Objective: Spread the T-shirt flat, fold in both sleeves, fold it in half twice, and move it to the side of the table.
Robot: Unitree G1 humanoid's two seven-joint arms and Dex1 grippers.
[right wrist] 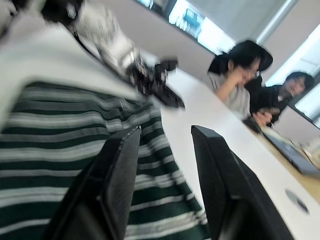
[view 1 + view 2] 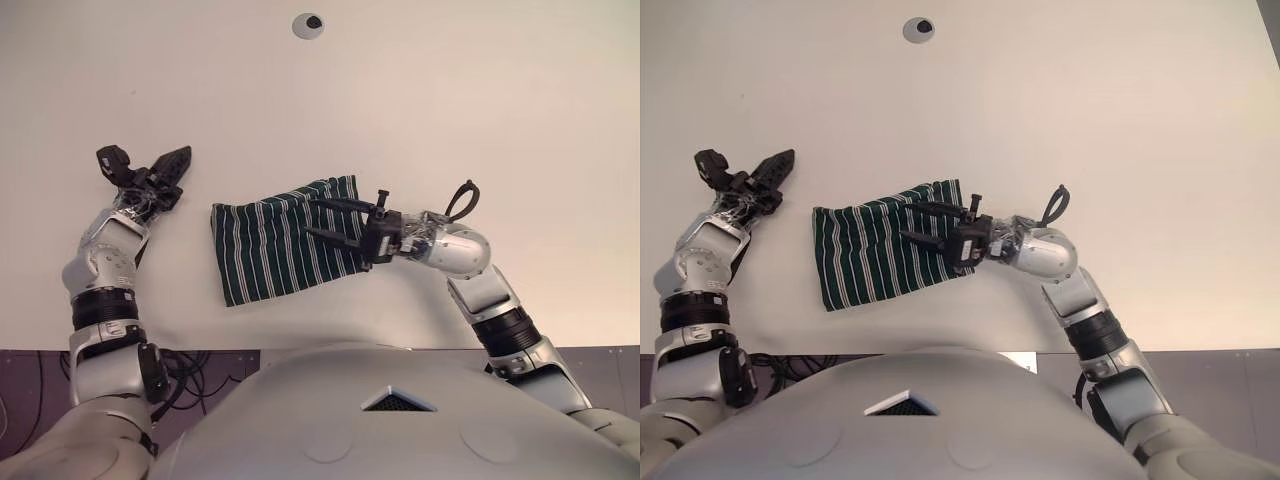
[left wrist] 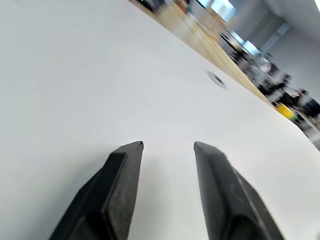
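Note:
The T-shirt, dark green with white stripes, lies folded into a small rectangle on the white table, near the front edge. My right gripper is open over the shirt's right part, fingers pointing left with striped cloth beneath them. The right wrist view has the same gripper open just above the shirt. My left gripper is open a short way left of the shirt, over bare table. In the left wrist view the left gripper has nothing between its fingers.
A round cable grommet sits in the tabletop at the far middle. The table's front edge runs close in front of the shirt. Bare tabletop stretches to the far side and to the right.

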